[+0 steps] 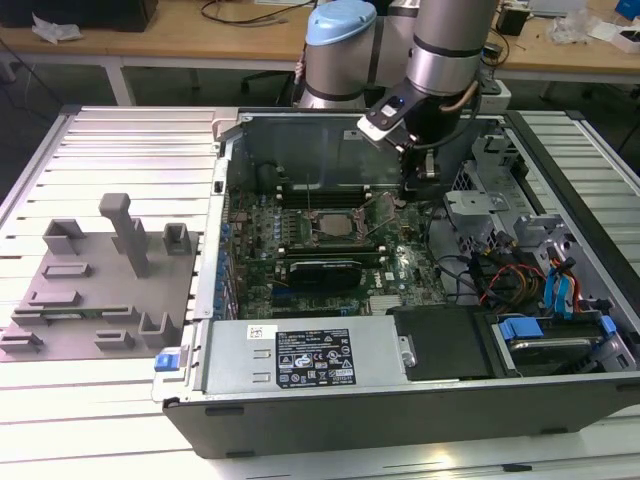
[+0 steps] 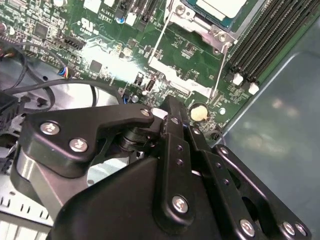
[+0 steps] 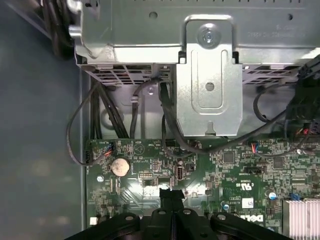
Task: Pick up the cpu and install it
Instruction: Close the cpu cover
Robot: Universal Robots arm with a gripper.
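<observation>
Second wrist view, cpu (image 2: 220, 6) lying in socket (image 2: 200, 24) inside case (image 2: 282, 90), gripper (image 2: 170, 104) closed on nothing.

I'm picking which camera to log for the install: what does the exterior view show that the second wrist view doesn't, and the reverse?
Exterior view, not the second wrist view: the grey fixture plate beside the case, the power supply and the long black expansion card.
Second wrist view, not the exterior view: the screws on the links of the tool.
Both: the cpu lying in its socket, the memory slots, the green board and the tool above it.
</observation>
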